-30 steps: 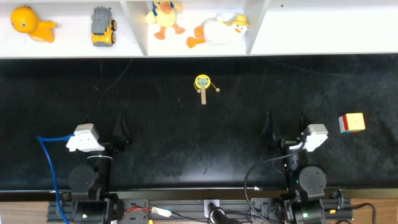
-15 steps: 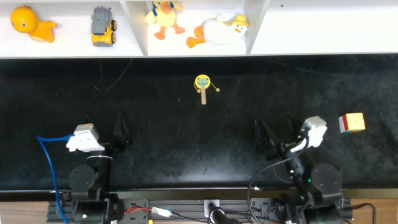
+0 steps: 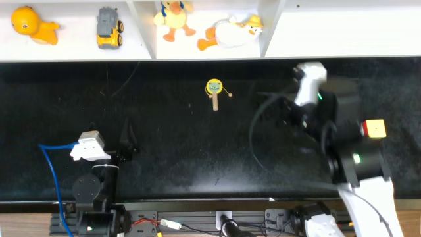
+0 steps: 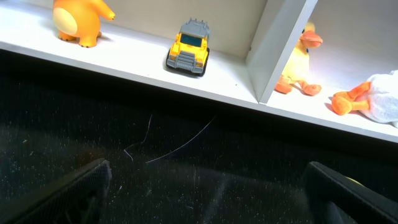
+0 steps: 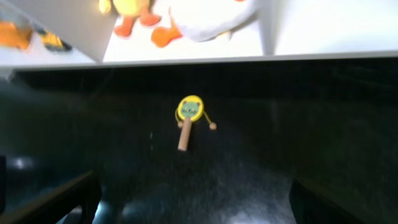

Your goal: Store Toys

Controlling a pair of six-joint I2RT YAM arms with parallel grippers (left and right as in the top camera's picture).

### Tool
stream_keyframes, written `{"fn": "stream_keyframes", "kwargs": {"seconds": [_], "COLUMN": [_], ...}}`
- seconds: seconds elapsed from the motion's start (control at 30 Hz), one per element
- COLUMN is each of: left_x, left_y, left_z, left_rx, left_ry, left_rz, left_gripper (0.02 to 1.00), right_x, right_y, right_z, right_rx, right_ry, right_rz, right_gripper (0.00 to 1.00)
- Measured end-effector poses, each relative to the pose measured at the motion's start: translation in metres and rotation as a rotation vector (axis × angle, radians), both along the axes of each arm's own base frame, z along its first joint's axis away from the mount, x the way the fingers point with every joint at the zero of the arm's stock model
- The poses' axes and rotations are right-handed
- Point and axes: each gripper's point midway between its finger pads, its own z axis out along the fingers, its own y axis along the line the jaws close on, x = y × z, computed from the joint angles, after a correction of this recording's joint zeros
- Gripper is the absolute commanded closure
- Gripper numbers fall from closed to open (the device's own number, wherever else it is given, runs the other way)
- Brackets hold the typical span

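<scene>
Two fingers of the right gripper (image 5: 194,196) were spread wide, its arm was stretched out above the black table (image 3: 164,164), where the yellow rattle (image 3: 214,88) was laid near the shelf (image 3: 342,29).

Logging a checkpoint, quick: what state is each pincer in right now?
Left pincer: open, holding nothing.
Right pincer: open, holding nothing.

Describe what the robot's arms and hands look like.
Both arms are black with a white wrist block and dark tapered fingers. The left arm trails a blue cable; the right arm has black cables, green lights and a white lower link.
</scene>
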Motion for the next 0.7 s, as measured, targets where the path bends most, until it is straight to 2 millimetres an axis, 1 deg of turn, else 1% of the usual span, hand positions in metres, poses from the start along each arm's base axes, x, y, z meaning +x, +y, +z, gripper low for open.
{"fn": "stream_keyframes", "kwargs": {"seconds": [0.13, 0.23, 0.3, 0.33, 0.5, 0.7], "left_x": [0.0, 0.0, 0.0, 0.0, 0.0, 0.0], "left_y": [0.0, 0.0, 0.0, 0.0, 0.0, 0.0], "left_z": [0.0, 0.0, -0.001, 0.0, -0.001, -0.001], "left_rx": [0.0, 0.0, 0.0, 0.0, 0.0, 0.0], "left_ry": [0.001, 0.001, 0.001, 0.001, 0.001, 0.001], "left_rz": [0.0, 0.0, 0.0, 0.0, 0.0, 0.0], "left_gripper": [0.02, 0.02, 0.02, 0.023, 0.02, 0.02], "right_x": [0.013, 0.019, 0.023, 0.024, 0.035, 0.048], "right_y": [0.037, 0.063, 0.075, 0.079, 0.088, 0.11], "right_z": [-0.004, -0.017, -0.033, -0.045, -0.098, -0.141], "right_rx": [-0.082, -0.146, -0.182, -0.198, -0.231, -0.192], "right_ry": [0.045, 0.074, 0.112, 0.142, 0.291, 0.38], "right_rz": [0.091, 0.123, 0.121, 0.113, 0.069, 0.08], "right_gripper": [0.003, 0.001, 0.005, 0.005, 0.005, 0.005]}}
